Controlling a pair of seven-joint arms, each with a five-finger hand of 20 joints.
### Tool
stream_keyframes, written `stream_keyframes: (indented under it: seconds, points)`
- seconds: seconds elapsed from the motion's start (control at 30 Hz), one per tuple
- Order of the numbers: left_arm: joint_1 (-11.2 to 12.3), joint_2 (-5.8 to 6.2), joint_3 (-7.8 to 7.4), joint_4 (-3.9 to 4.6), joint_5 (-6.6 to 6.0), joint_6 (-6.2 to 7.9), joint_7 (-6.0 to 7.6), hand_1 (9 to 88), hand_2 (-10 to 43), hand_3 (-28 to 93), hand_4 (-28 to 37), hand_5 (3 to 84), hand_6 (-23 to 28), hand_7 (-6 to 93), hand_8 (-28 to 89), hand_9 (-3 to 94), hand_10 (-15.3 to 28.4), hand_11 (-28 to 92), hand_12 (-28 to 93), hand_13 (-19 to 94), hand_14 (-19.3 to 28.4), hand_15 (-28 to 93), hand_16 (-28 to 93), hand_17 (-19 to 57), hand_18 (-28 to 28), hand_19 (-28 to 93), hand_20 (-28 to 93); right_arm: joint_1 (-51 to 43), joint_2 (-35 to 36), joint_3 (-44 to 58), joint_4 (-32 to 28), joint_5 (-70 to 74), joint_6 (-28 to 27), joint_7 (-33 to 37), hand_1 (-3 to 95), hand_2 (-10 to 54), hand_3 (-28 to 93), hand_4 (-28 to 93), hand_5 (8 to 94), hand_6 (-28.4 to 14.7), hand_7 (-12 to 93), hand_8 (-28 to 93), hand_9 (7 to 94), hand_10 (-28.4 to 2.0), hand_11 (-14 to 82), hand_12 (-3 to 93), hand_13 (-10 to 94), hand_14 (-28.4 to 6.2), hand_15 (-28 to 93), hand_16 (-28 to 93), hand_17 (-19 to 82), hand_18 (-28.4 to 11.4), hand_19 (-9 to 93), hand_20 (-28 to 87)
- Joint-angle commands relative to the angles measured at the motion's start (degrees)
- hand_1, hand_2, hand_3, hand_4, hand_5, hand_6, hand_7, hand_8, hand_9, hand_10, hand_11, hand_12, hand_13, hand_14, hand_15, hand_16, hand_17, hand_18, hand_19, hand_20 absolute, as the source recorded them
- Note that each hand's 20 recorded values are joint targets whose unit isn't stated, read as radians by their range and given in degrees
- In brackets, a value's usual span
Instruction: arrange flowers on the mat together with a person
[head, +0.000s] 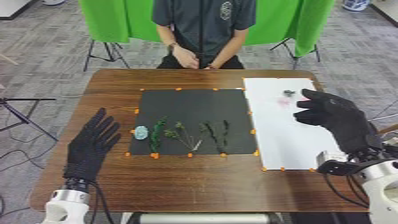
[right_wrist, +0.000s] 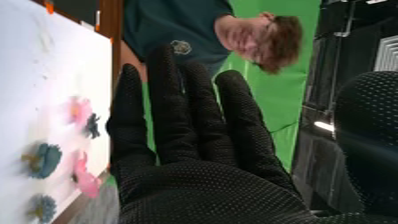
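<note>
On the black mat (head: 191, 100) in the head view, a pale blue oval piece (head: 140, 132) lies at the left edge, with a green sprig (head: 157, 135), a branching stem (head: 185, 137) and dark green stems (head: 215, 136) to its right. My right hand (head: 333, 112) is above the right side of the white mat (head: 280, 130), open, near a small dark flower (head: 289, 93). My left hand (head: 91, 142) is open left of the black mat. In the right wrist view, my right hand (right_wrist: 209, 190) holds nothing; pink flowers (right_wrist: 80, 110) and blue-grey flowers (right_wrist: 44, 160) lie on the white mat.
Orange markers line both mats on the brown wooden table (head: 178, 182). A green cloth backdrop (head: 302, 20) on stands is beyond the table's far side.
</note>
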Motion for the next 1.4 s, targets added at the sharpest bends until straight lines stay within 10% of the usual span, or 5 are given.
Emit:
stream_keyframes:
  seconds: [0.03,0.3,0.5,1.27,1.4]
  points:
    - [-0.43,1.03,0.12,0.97,0.15,-0.94,-0.64,25.3,-0.3,69,-27.6,28.6,1.7,13.7,-8,24.1,10.8,11,15,21,12.8,11,5,-11.9,21.7,40,7,1.88,-0.44,-2.38,0.87,-1.09,0.33,-1.02,17.1,0.7,83,-24,42.8,-7.4,14,-9,44.1,-16.2,15.5,22.8,42,-15.3,38,20,12,-23.4,53,32]
    - [1.82,-0.59,0.37,0.45,-0.14,-1.16,-1.87,25.1,-0.4,70,-27.5,28.7,1.7,14.0,-9,24.1,10.8,11,15,21,12.7,11,5,-11.9,21.7,40,7,1.48,-0.75,-1.81,0.98,-1.09,0.53,-0.68,17.2,0.7,83,-24,42.7,-7.2,14,-10,44.0,-16.1,15.9,22.7,41,-15.3,39,19,12,-23.2,53,32]
    - [-0.69,2.72,-0.28,0.81,-0.39,0.0,0.0,24.6,-1.7,70,-27.6,28.6,1.7,14.0,-9,24.2,10.8,11,15,21,12.8,11,5,-11.9,21.7,40,7,2.68,-1.17,-2.74,1.44,-1.71,-0.9,-0.93,17.5,0.0,84,-24,42.7,-7.2,14,-10,43.9,-16.1,15.9,22.8,41,-15.1,38,19,12,-23.2,53,31]
    - [-0.1,1.66,0.59,0.63,-0.56,-0.28,0.12,24.6,-1.1,69,-27.4,28.6,1.8,13.6,-8,24.2,10.8,10,15,21,12.9,11,5,-11.9,21.6,39,7,5.04,-1.73,-3.88,2.23,-3.11,-2.76,0.83,18.0,0.0,84,-24,42.8,-7.0,15,-10,44.1,-16.1,16.0,22.7,41,-15.2,38,19,11,-23.3,53,31]
    - [0.87,0.33,0.52,1.31,-5.53,-3.24,-1.41,24.5,-1.2,69,-27.3,28.8,1.8,13.5,-8,24.3,10.8,10,15,21,12.9,11,5,-11.9,21.6,39,7,4.45,-2.25,-4.12,2.01,-3.96,-2.74,1.01,18.1,0.3,84,-24,42.7,-7.1,14,-10,43.9,-16.1,16.1,22.7,41,-15.1,38,19,11,-23.3,53,31]
